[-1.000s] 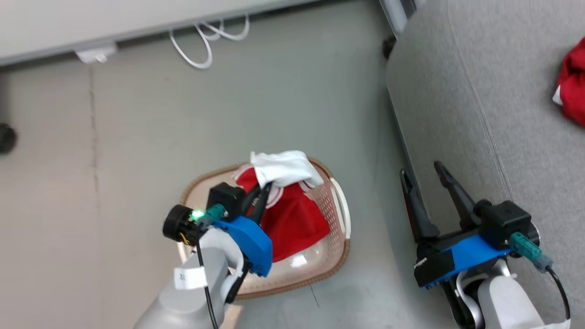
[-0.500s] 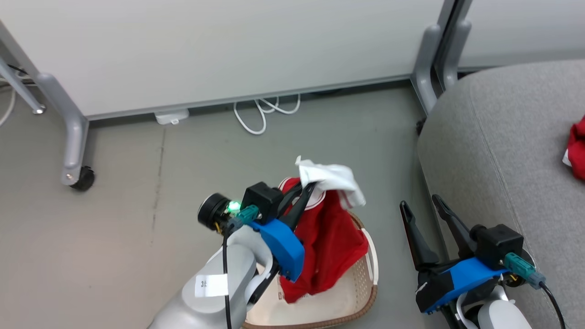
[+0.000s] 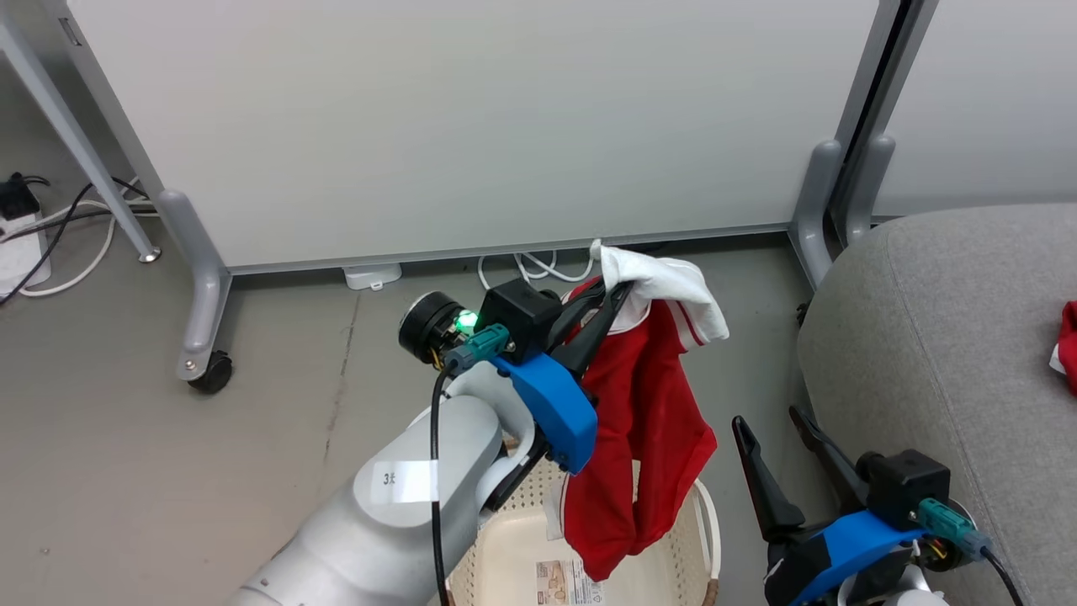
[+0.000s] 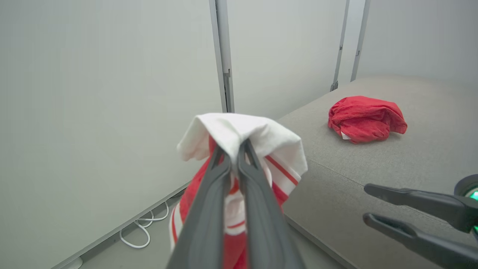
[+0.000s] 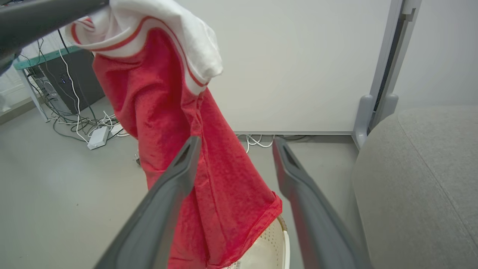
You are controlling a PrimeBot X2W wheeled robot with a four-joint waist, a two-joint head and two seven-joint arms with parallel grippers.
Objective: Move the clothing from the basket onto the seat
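White tag (image 3: 404,480) on the pale grey left forearm (image 3: 370,547): reads "3", the rest illegible. Left gripper (image 3: 614,291): closed on the white panel of the red fabric garment with white panels and stripe trim (image 3: 648,404), which hangs over the cream-white perforated plastic basket (image 3: 505,555). Whether the hem touches the basket cannot be determined. Sticker (image 3: 568,582) on the basket bottom: print unreadable. Right gripper (image 3: 767,417): jaws wide apart, empty, near the large grey fabric seat cushion (image 3: 925,320). The plain red garment (image 4: 366,117) lies bunched on the seat.

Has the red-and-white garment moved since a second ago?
Yes, upward. The red-and-white garment lay inside the basket; now it hangs above it from the shut left gripper, with its hem over the basket. The camera also tilted.
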